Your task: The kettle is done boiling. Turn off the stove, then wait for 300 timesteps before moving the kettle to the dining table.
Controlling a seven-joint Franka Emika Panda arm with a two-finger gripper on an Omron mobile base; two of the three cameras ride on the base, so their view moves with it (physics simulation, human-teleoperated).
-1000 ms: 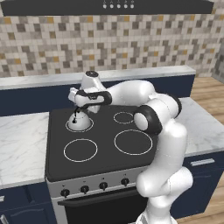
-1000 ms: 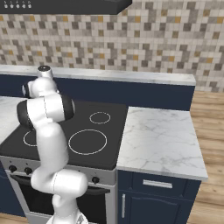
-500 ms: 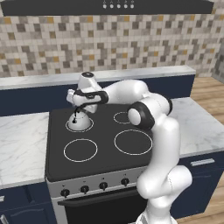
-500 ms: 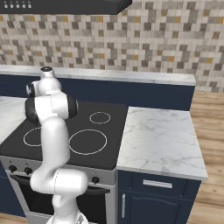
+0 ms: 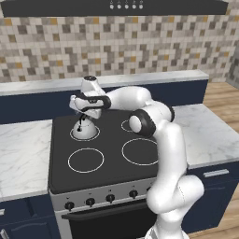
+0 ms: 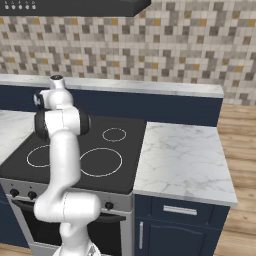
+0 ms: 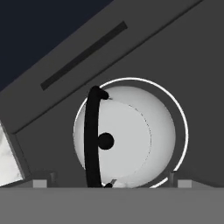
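Change: compare the left base view with 1 second ago and you see the elbow swung from the right of the frame toward the centre, while the hand has stayed above the kettle.
Gripper: the white two-finger gripper (image 5: pixel 84 115) hangs just above the kettle, jaws spread wide and empty.
Kettle: the small squat dome-shaped silver-grey kettle (image 5: pixel 84 130) sits inside the white ring at upper left of the cooktop; in the hand view it lies at centre (image 7: pixel 127 138), not yet gripped.
Stove: the black flat glass cooktop (image 5: pixel 112 165) carries 4 white rings, with a steel panel of black knobs along its lower edge.
Step in hand: you appear to be lining up on the handle. Descend straight, keep the jaws straddling the arch across its thin width, and close near its top.
Materials: the thin black arched handle (image 7: pixel 92 140) is narrow and smooth, the dome glossy and rounded, so expect the body to swing under a loose pinch; marble counters flank the glass.
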